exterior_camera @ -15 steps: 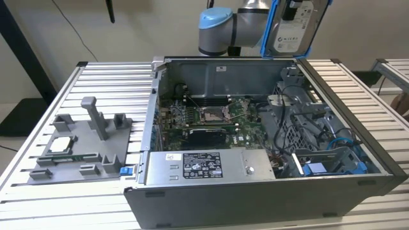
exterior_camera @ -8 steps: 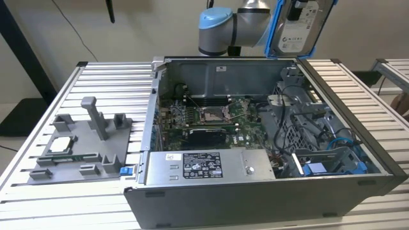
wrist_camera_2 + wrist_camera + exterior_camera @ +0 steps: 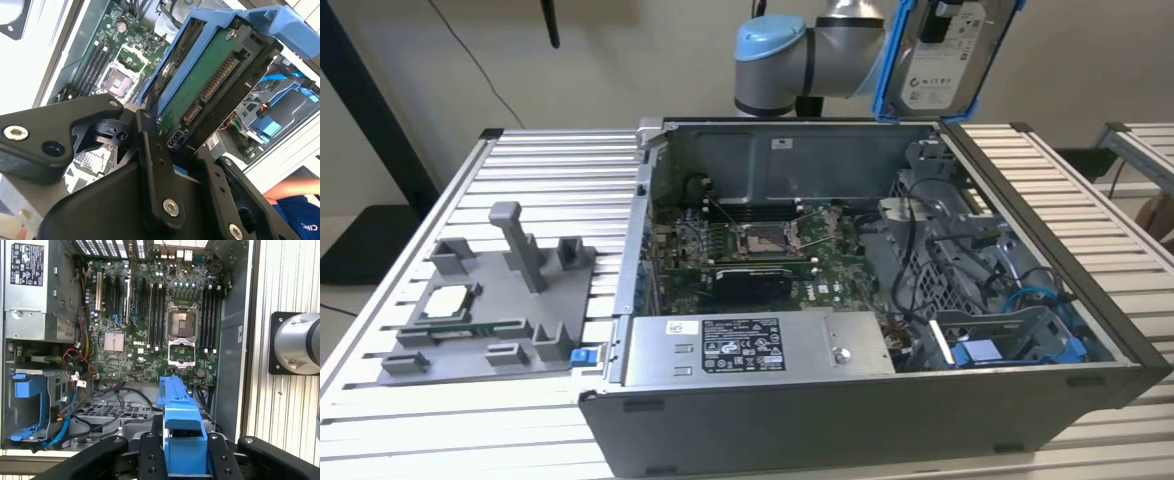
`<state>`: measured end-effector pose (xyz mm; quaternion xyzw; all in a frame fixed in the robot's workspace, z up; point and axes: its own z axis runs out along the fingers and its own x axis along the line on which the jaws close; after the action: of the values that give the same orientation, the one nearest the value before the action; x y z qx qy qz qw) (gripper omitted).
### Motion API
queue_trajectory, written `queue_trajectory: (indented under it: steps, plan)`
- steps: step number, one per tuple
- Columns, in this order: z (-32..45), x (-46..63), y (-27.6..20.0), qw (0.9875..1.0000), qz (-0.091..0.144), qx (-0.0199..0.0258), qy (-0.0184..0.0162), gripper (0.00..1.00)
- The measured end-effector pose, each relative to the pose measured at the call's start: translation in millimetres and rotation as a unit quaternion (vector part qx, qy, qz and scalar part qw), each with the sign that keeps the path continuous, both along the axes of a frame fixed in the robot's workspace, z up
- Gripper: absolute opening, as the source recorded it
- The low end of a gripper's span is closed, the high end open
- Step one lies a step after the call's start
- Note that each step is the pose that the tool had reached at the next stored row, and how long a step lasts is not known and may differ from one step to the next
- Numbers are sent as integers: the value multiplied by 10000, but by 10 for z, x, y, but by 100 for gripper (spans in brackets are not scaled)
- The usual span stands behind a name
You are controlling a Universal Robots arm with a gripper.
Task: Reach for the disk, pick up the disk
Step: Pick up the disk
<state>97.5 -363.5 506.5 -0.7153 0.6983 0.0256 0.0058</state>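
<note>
Labels on the disk (image 3: 947, 55) and power supply (image 3: 754, 345) show printed text and symbols.

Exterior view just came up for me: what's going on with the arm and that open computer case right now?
The gripper is shut on the disk, and the arm holds it lifted above the back edge of the open computer case. In the second wrist view the drive's green circuit board and connector face the camera, framed by its blue bracket. The case lies open on the slatted table, motherboard exposed. A grey fixture tray sits at the exterior view's left.
</note>
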Motion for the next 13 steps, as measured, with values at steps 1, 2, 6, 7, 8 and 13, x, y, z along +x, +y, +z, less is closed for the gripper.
queue_trajectory:
  steps: [1, 2, 6, 7, 8, 13]
  plan:
    - [0, 0, -2, 10000, 0, 1, 0, 0]
    - [1, 0, -7, 10000, 0, 0, 0, 0]
    - [0, 0, -46, 10000, 0, 0, 0, 0]
    - [0, 0, -64, 10000, 0, 0, 0, 0]
    - [0, 0, -83, 10000, 0, 0, 0, 0]
    - [0, 0, -188, 10000, 0, 1, 0, 0]
